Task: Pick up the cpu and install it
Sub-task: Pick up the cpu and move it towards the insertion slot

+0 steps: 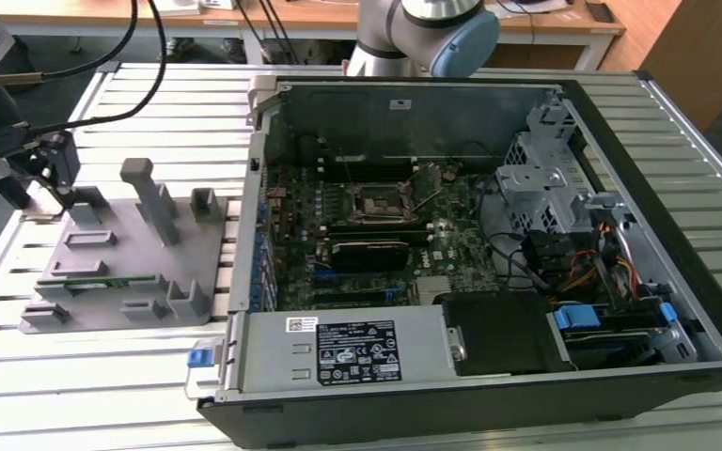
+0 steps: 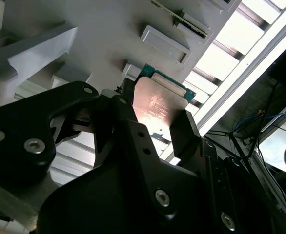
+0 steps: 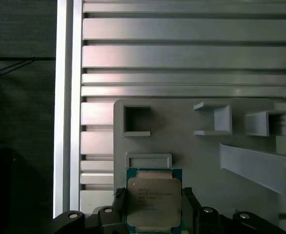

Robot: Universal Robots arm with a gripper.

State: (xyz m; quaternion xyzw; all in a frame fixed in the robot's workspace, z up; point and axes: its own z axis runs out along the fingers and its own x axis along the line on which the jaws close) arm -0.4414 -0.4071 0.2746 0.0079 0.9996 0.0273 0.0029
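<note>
Claw [image 1: 50,178] at exterior view's left, over corner of grey fixture tray [image 1: 129,305] on slatted surface [image 1: 110,395]. Claw pinching cpu [image 3: 153,197] by two opposite edges, silvery plate facing first wrist view. Cpu's near edge cut off; probably just clear of tray, contact hidden. Tray slot holds green strip [image 1: 101,280]. Open computer case [image 1: 681,235] holds motherboard; socket [image 1: 375,201] contents hard to make out.

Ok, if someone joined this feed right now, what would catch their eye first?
The cpu, silvery top showing, sits clamped between the black fingers of the gripper, just above the grey fixture plate at the exterior view's left. Toward the exterior view's right lies the open computer case, with the metal-framed socket near the middle of its board.
</note>
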